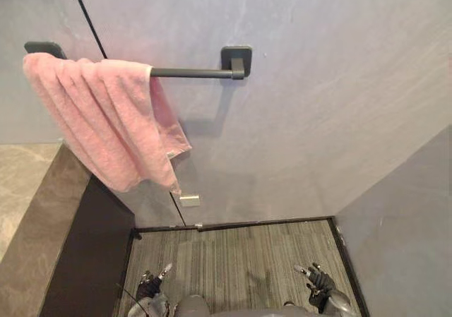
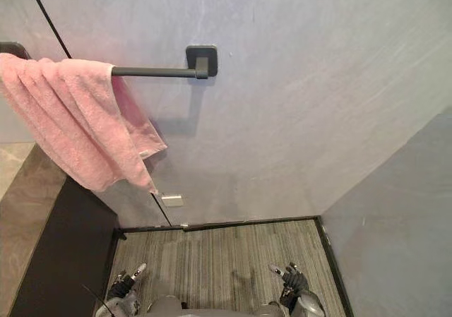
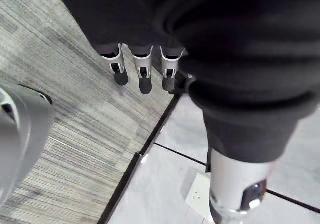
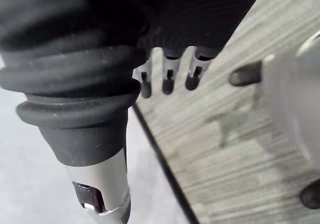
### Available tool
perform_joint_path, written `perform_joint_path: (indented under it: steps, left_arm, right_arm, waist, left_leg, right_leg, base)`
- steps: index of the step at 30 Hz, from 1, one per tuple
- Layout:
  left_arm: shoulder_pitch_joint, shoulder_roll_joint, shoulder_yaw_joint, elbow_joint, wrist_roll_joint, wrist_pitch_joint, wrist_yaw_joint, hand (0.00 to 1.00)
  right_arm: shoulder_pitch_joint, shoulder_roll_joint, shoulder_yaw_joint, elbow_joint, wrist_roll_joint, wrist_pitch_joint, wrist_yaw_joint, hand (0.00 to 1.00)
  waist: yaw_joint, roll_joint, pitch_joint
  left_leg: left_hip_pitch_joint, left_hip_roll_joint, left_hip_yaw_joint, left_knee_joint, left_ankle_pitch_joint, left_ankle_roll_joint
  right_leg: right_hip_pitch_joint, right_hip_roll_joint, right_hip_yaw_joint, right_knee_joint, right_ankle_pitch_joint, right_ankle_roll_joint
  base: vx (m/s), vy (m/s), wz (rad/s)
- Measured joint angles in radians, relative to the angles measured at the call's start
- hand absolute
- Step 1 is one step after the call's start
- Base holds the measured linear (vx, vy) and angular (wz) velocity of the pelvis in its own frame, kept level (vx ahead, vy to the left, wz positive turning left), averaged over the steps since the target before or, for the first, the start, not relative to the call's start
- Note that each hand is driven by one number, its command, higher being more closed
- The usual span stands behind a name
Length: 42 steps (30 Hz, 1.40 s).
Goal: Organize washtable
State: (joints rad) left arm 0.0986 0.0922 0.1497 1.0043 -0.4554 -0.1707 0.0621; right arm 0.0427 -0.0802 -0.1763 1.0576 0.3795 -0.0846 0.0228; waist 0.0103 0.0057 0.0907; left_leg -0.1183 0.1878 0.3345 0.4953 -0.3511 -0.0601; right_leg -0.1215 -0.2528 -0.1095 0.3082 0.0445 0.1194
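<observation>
Crookedly bunched pink towel [image 1: 106, 119] over bar [image 1: 191, 72]; left hand [image 1: 150, 286], right hand [image 1: 319, 283] relaxed, empty.

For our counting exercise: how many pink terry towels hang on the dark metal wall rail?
1: a pink terry towel draped over the left end of the dark metal rail; none seems hidden.

One pink towel [image 1: 106, 119] is counted, along with one dark bar [image 1: 191, 72] and two square mounts [image 1: 236, 57]. One small pale plate [image 1: 189, 200] is seen on the wall, and one stone-topped table [image 1: 35, 232] and one striped floor [image 1: 240, 260] are noted. Two hands are counted: one left hand [image 1: 152, 283] and one right hand [image 1: 318, 282].
</observation>
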Motion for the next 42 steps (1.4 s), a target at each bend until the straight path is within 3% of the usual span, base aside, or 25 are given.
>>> perform_joint_path:
  steps: [1, 2, 4, 5, 7, 8, 9, 10, 11, 13, 19, 22, 25, 26, 27, 28, 31, 34, 38, 42]
  left_arm:
    - [0.002, 0.007, -0.033, 0.000, 0.016, 0.001, -0.007, 0.00]
    - [0.004, 0.010, -0.040, 0.000, 0.022, 0.001, -0.012, 0.00]
    - [0.018, 0.011, -0.067, -0.003, 0.038, 0.001, -0.023, 0.00]
    - [0.019, 0.009, -0.070, -0.003, 0.038, 0.006, -0.030, 0.00]
    - [0.015, 0.010, -0.069, -0.002, 0.038, 0.007, -0.040, 0.00]
    - [0.009, 0.008, -0.069, -0.002, 0.038, 0.008, -0.041, 0.00]
    - [0.009, 0.000, -0.065, 0.006, 0.038, 0.009, -0.041, 0.00]
    - [0.012, -0.026, -0.060, 0.008, 0.038, 0.011, -0.045, 0.00]
    - [0.017, -0.050, -0.058, 0.008, 0.038, 0.011, -0.052, 0.00]
    - [0.018, -0.064, -0.055, 0.009, 0.038, 0.011, -0.060, 0.00]
    - [0.002, -0.072, 0.019, 0.003, 0.035, 0.005, -0.062, 0.00]
    - [0.001, -0.066, 0.020, 0.004, 0.035, 0.005, -0.061, 0.00]
    - [0.011, -0.065, 0.020, 0.005, 0.035, 0.007, -0.061, 0.00]
    - [0.009, -0.066, 0.019, 0.005, 0.036, 0.007, -0.059, 0.00]
    - [0.008, -0.070, 0.019, 0.005, 0.035, 0.008, -0.057, 0.00]
    - [0.010, -0.071, 0.018, 0.004, 0.035, 0.007, -0.057, 0.00]
    - [0.000, -0.058, -0.004, -0.001, 0.035, 0.008, -0.054, 0.00]
    - [0.012, -0.048, -0.035, -0.004, 0.037, 0.008, -0.055, 0.00]
    - [0.012, -0.040, -0.038, -0.032, 0.050, 0.007, -0.054, 0.00]
    - [0.042, -0.028, -0.065, -0.227, 0.077, 0.008, -0.037, 0.00]
  right_arm:
    - [0.018, 0.010, -0.017, 0.000, 0.032, 0.000, -0.001, 0.00]
    - [0.027, 0.015, -0.020, -0.001, 0.040, 0.000, 0.000, 0.00]
    - [0.045, 0.027, -0.025, -0.004, 0.048, -0.001, 0.001, 0.00]
    - [0.043, 0.031, -0.031, -0.009, 0.052, -0.004, 0.002, 0.00]
    - [0.043, 0.034, -0.033, -0.009, 0.052, -0.005, 0.002, 0.00]
    - [0.044, 0.039, -0.035, -0.008, 0.052, -0.005, 0.002, 0.00]
    - [0.047, 0.034, -0.048, -0.003, 0.052, -0.006, 0.002, 0.00]
    - [0.036, 0.030, -0.062, -0.002, 0.052, -0.009, 0.001, 0.00]
    - [0.030, 0.028, -0.064, -0.002, 0.052, -0.015, 0.001, 0.00]
    - [0.028, 0.025, -0.064, 0.002, 0.051, -0.016, 0.002, 0.00]
    - [0.042, 0.030, -0.085, 0.019, 0.050, -0.016, 0.002, 0.00]
    - [0.032, 0.029, -0.101, 0.018, 0.050, -0.016, 0.001, 0.00]
    - [0.024, 0.013, -0.102, 0.011, 0.051, -0.017, 0.001, 0.00]
    - [0.027, 0.008, -0.103, 0.009, 0.051, -0.017, 0.000, 0.00]
    - [0.027, 0.005, -0.107, 0.009, 0.051, -0.017, 0.000, 0.00]
    - [0.031, 0.004, -0.120, 0.009, 0.051, -0.017, -0.001, 0.00]
    - [0.041, 0.030, -0.133, 0.013, 0.054, -0.016, -0.002, 0.00]
    - [0.038, 0.038, -0.120, 0.011, 0.064, -0.017, -0.002, 0.00]
    - [0.024, 0.039, -0.071, -0.015, 0.064, -0.017, 0.000, 0.00]
    - [0.014, 0.029, -0.009, -0.083, 0.062, -0.021, 0.000, 0.00]
  waist:
    - [-0.005, 0.004, 0.002]
    - [-0.011, 0.004, 0.002]
    - [-0.043, 0.003, 0.003]
    - [-0.057, 0.005, 0.004]
    - [-0.056, 0.005, 0.004]
    - [-0.050, -0.007, 0.006]
    - [-0.049, -0.009, 0.005]
    - [-0.049, 0.015, 0.011]
    - [-0.049, 0.025, 0.019]
    - [-0.049, 0.030, 0.023]
    - [-0.031, 0.000, 0.037]
    - [-0.017, -0.005, 0.040]
    - [-0.019, 0.003, 0.040]
    - [-0.026, 0.009, 0.037]
    - [-0.024, 0.019, 0.032]
    - [-0.025, 0.026, 0.020]
    - [-0.027, 0.008, 0.015]
    - [-0.026, 0.018, 0.003]
    - [-0.025, 0.031, -0.005]
    - [-0.025, 0.026, -0.007]
  left_leg:
    - [0.039, -0.017, 0.014, -0.051, 0.018, 0.030]
    - [0.056, -0.022, 0.016, -0.073, 0.027, 0.037]
    - [0.117, -0.054, 0.022, -0.155, 0.058, 0.062]
    - [0.147, -0.071, 0.024, -0.206, 0.081, 0.065]
    - [0.155, -0.074, 0.025, -0.225, 0.093, 0.062]
    - [0.158, -0.088, 0.025, -0.235, 0.102, 0.056]
    - [0.171, -0.097, 0.020, -0.262, 0.109, 0.052]
    - [0.186, -0.091, 0.022, -0.305, 0.138, 0.032]
    - [0.204, -0.099, 0.022, -0.350, 0.156, 0.023]
    - [0.224, -0.099, 0.018, -0.381, 0.163, 0.017]
    - [0.148, -0.101, -0.092, -0.198, 0.166, 0.013]
    - [0.103, -0.098, -0.084, -0.120, 0.172, 0.001]
    - [0.082, -0.021, -0.032, -0.039, 0.148, 0.020]
    - [0.088, 0.017, -0.043, -0.094, 0.164, 0.006]
    - [0.095, 0.012, -0.070, -0.146, 0.175, -0.041]
    - [0.124, -0.009, -0.088, -0.236, 0.173, -0.044]
    - [0.198, -0.070, -0.089, -0.417, 0.222, -0.025]
    - [0.215, -0.097, -0.087, -0.450, 0.230, -0.017]
    - [0.221, -0.106, -0.088, -0.463, 0.232, -0.014]
    - [0.223, -0.104, -0.091, -0.473, 0.238, -0.006]
  right_leg:
    - [-0.056, 0.000, 0.010, 0.124, 0.006, -0.035]
    - [-0.068, 0.007, 0.010, 0.175, -0.005, -0.039]
    - [-0.092, 0.039, -0.016, 0.314, -0.093, -0.045]
    - [-0.093, 0.090, -0.058, 0.332, -0.164, -0.050]
    - [-0.085, 0.159, -0.096, 0.254, -0.195, -0.049]
    - [-0.045, 0.213, -0.118, 0.053, -0.179, -0.067]
    - [0.006, 0.229, -0.137, -0.058, -0.150, -0.144]
    - [0.038, 0.251, -0.132, -0.131, -0.101, -0.148]
    - [0.049, 0.259, -0.119, -0.171, -0.090, -0.162]
    - [0.056, 0.269, -0.115, -0.177, -0.088, -0.164]
    - [0.149, 0.245, -0.167, -0.257, -0.082, -0.156]
    - [0.154, 0.227, -0.172, -0.282, -0.073, -0.149]
    - [0.154, 0.217, -0.189, -0.284, -0.074, -0.140]
    - [0.153, 0.215, -0.199, -0.283, -0.070, -0.124]
    - [0.155, 0.215, -0.198, -0.284, -0.062, -0.110]
    - [0.153, 0.213, -0.199, -0.300, -0.050, -0.093]
    - [0.154, 0.182, -0.217, -0.330, -0.016, -0.084]
    - [0.161, 0.167, -0.213, -0.330, -0.012, -0.077]
    - [0.161, 0.163, -0.210, -0.330, -0.009, -0.073]
    - [0.160, 0.165, -0.213, -0.331, -0.009, -0.074]
  base:
    - [-0.02, 0.252, -0.21]
    - [0.02, 0.184, 0.01]
    - [0.06, 0.082, 0.17]
    - [0.09, 0.025, 0.09]
    - [0.14, -0.042, 0.00]
    - [0.15, -0.072, -0.07]
    - [0.16, -0.049, -0.15]
    - [0.15, -0.029, -0.27]
    - [0.15, -0.037, -0.28]
    - [0.09, -0.042, -0.13]
    - [-0.01, -0.022, 0.34]
    - [-0.05, 0.077, 0.11]
    - [-0.05, 0.136, 0.11]
    - [0.01, 0.187, 0.19]
    - [0.08, 0.275, 0.21]
    - [0.10, 0.253, 0.24]
    - [0.07, 0.180, 0.21]
    - [0.03, 0.117, 0.00]
    - [0.02, 0.033, 0.00]
    - [-0.01, -0.003, 0.01]
